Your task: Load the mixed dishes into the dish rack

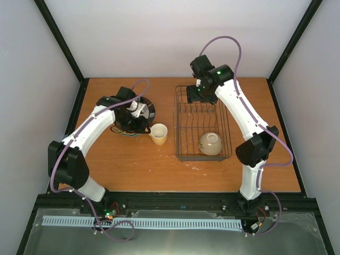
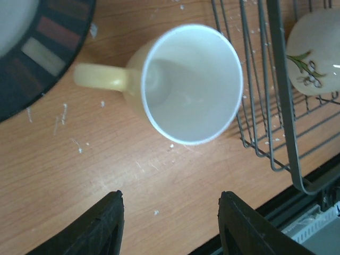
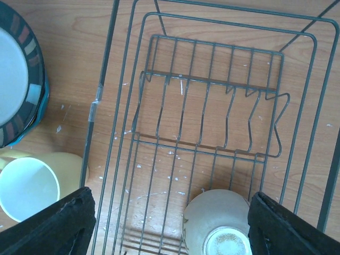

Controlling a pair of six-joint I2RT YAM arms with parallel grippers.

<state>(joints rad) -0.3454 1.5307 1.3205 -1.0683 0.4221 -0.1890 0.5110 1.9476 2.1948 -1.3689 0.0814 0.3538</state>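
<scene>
The yellow mug [image 1: 159,134] stands upright on the table between the plate stack and the wire dish rack [image 1: 177,122]. It shows white inside in the left wrist view [image 2: 188,82], handle pointing left. My left gripper [image 1: 139,123] hangs open and empty just short of the mug [image 2: 171,204]. A dark-rimmed plate [image 1: 147,109] tops the stack, with a blue edge [image 3: 42,101] beneath it. The small cream bowl [image 1: 210,143] lies upside down in the rack's near end [image 3: 218,223]. My right gripper [image 1: 204,94] hovers open and empty over the rack [image 3: 172,212].
The rack's upright dividers [image 3: 212,79] hold nothing. The black table-edge rail [image 1: 180,201] runs along the near side. White walls and black corner posts [image 1: 61,42] enclose the table. White specks dot the wood.
</scene>
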